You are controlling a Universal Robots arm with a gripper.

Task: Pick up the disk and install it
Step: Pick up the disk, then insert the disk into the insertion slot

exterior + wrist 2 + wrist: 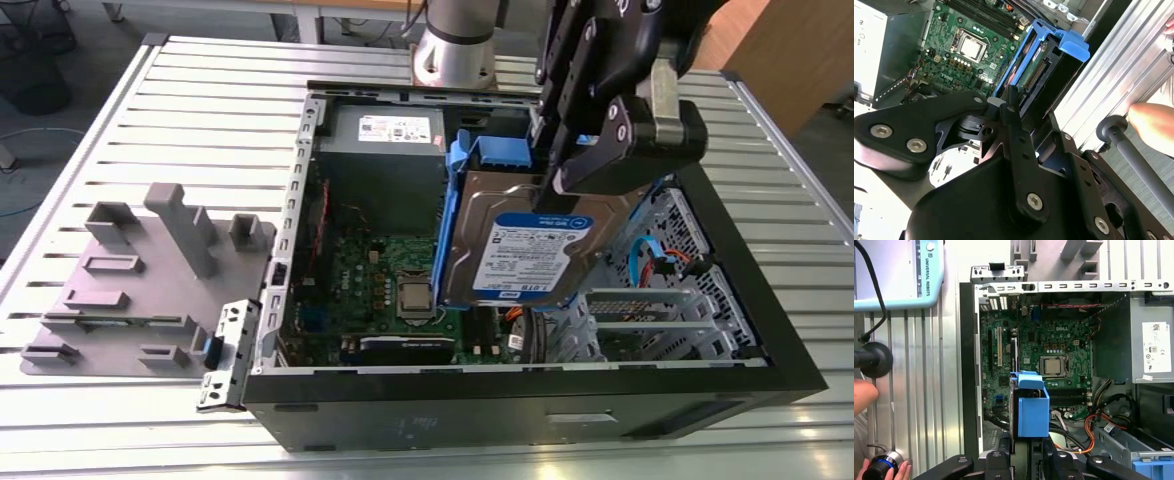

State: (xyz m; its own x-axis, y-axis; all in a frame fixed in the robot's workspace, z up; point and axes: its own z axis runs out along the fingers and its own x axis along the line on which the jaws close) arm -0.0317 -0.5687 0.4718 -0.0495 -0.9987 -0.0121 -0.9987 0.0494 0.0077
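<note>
The disk, a silver drive with a white-and-blue label in a blue plastic carrier, hangs upright over the open computer case. My black gripper is shut on its upper edge from above. In the second wrist view the disk shows edge-on past the gripper, above the motherboard. In the first wrist view the carrier's blue end sticks out from between the fingers, over the lower part of the motherboard.
The grey power supply box sits at the case's far end. A metal drive cage and orange cables lie by another blue carrier. A grey fixture stands on the exterior view's left. A person's hand holds a black handle beside the case.
</note>
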